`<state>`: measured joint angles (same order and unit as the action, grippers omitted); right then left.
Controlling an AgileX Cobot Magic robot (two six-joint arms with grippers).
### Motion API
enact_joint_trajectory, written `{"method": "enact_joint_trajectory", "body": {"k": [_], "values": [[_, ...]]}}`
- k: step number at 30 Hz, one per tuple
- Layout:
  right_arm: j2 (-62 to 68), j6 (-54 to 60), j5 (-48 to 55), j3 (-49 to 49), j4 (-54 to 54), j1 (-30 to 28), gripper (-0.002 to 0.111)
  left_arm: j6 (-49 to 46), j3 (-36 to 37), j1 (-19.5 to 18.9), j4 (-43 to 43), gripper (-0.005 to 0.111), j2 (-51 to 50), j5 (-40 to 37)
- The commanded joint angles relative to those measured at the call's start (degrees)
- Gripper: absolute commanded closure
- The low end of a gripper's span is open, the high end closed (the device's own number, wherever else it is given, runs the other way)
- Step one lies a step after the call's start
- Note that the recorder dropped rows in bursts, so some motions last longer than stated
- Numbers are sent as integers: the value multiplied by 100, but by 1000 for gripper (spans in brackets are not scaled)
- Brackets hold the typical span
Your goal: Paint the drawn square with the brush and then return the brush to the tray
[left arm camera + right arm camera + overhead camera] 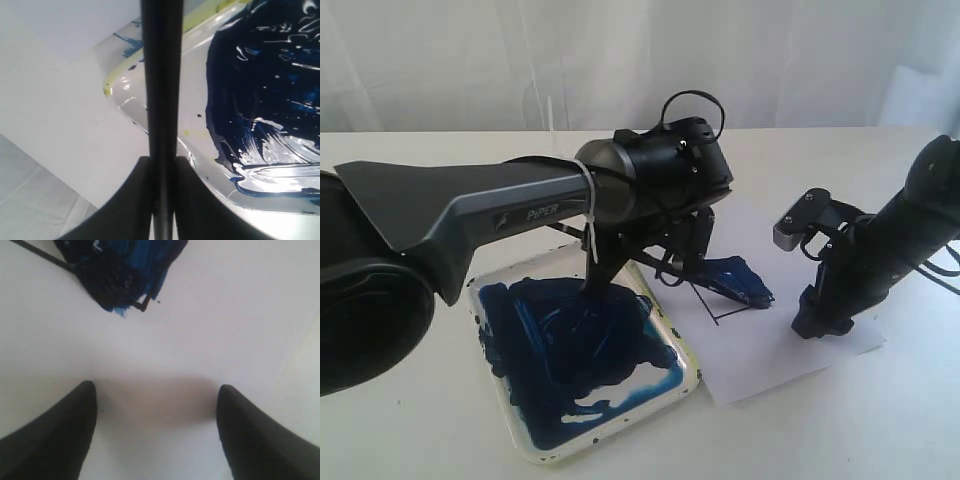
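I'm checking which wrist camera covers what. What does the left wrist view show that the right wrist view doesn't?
Only the left wrist view: the left gripper shut on the brush, its black handle running between the fingers, plus the tray with its yellowish rim and dark blue paint. Only the right wrist view: the right gripper, jaws wide open and empty, above the paper sheet with the blue-smeared drawn square. Both: dark blue paint on white, and each gripper's own black fingers.

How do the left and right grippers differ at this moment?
The left gripper is shut on the brush; the right gripper is open and empty. The left one hangs over the tray; the right one hangs over the white paper. Both are black.
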<state>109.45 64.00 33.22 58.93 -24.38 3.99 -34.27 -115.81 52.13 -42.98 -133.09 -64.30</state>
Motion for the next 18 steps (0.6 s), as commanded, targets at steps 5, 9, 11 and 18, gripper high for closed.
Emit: {"method": "enact_joint_trajectory", "body": {"k": [5, 9, 11, 18], "values": [[120, 20, -13, -32, 75, -3, 45, -102, -19, -9, -175, 107, 44, -566], [120, 20, -13, -32, 75, -3, 45, -157, -19, -9, -187, 107, 44, -566], [120, 20, -13, -32, 75, -3, 45, -157, -19, -9, -187, 107, 44, -566], [120, 20, -27, -32, 75, -3, 45, -91, -19, -9, -203, 107, 44, -566]]}}
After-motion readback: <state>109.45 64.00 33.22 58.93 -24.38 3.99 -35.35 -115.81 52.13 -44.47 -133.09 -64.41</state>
